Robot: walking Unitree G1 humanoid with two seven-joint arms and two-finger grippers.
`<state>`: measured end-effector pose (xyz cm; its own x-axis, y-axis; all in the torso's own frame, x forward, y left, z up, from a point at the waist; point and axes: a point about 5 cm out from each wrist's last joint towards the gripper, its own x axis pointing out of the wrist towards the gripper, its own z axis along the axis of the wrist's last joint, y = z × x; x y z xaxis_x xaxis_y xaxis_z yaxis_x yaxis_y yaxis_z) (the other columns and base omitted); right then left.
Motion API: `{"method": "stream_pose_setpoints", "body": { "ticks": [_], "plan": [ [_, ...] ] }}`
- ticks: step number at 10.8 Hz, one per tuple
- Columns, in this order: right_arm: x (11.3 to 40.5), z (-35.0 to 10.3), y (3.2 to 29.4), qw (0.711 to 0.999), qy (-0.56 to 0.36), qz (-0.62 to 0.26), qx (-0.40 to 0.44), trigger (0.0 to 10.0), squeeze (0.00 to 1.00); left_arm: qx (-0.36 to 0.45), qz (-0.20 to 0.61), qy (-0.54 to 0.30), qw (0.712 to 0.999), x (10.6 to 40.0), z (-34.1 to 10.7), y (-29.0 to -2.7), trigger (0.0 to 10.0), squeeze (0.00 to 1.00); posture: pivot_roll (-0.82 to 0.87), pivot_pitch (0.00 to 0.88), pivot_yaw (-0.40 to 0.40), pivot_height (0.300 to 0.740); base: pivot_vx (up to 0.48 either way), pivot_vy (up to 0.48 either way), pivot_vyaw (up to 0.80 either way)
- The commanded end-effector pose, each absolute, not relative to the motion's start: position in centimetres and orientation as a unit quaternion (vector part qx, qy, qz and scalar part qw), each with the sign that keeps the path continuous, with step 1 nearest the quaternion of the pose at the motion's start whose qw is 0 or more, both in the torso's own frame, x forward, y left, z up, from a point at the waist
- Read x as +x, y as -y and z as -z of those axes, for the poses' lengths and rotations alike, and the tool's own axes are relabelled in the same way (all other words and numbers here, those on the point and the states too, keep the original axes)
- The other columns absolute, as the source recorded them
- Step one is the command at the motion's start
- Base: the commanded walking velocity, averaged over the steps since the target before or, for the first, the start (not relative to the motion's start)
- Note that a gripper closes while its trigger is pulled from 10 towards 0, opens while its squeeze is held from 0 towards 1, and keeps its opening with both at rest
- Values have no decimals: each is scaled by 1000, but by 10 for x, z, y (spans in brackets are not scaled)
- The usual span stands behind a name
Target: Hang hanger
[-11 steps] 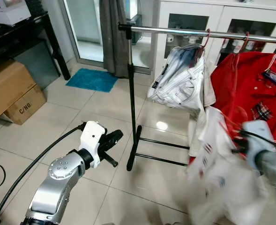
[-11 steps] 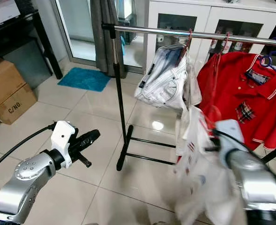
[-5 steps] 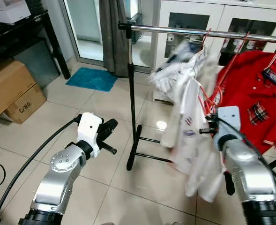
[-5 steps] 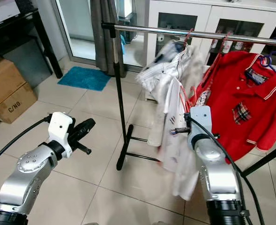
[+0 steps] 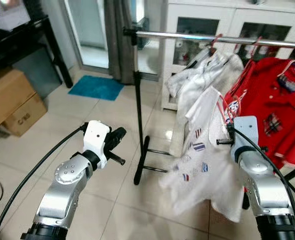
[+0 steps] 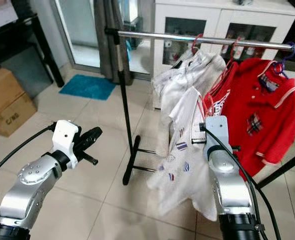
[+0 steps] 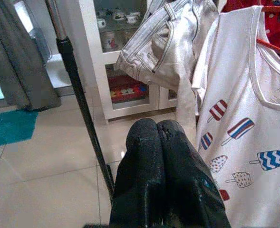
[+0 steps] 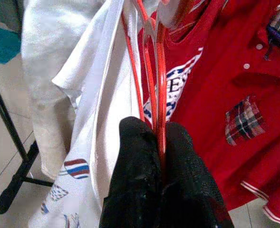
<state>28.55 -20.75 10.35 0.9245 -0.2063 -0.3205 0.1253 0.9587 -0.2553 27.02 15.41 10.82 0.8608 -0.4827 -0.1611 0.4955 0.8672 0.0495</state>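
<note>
Right gripper (image 8: 161,142) fingers clamped on red hanger (image 8: 154,71), now raised closer to rail (image 5: 212,38) than half-second ago; white shirt (image 5: 202,165) swings below. Hook not yet over rail. Left gripper (image 7: 161,130) fingers together, idle.

You have little to read here. On the lower cardboard box (image 5: 18,114) at your left there is dark printing on the side, but it is too blurred to make out letter by letter. On the red shirt (image 8: 178,85) hanging behind the red hanger (image 8: 155,71), dark block lettering shows between the wires; only a letter that looks like an "E" can be read, the rest is hidden. The white popsicle-print shirt (image 7: 244,118) carries faint grey script near its neckline, too small to read.
</note>
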Motion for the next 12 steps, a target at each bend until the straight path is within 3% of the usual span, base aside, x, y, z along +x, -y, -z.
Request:
{"method": "stream_pose_setpoints", "body": {
  "ticks": [1, 10, 12],
  "plan": [
    [287, -109, 206, 976, -164, 86, -111, 10000, 0, 49, 251, -68, 964, 272, -110, -154, 10000, 0, -4, 0, 24, 740, 277, 0, -800],
    [290, -120, 189, 983, -140, 46, -108, 10000, 0, 54, 258, -74, 962, 267, -107, -154, 10000, 0, 2, 0, 19, 740, 277, 0, -70],
    [298, -128, 181, 985, -127, 33, -113, 10000, 0, 59, 263, -74, 960, 266, -107, -153, 10000, 0, 5, 0, 19, 740, 0, 0, 0]
  ]
}}
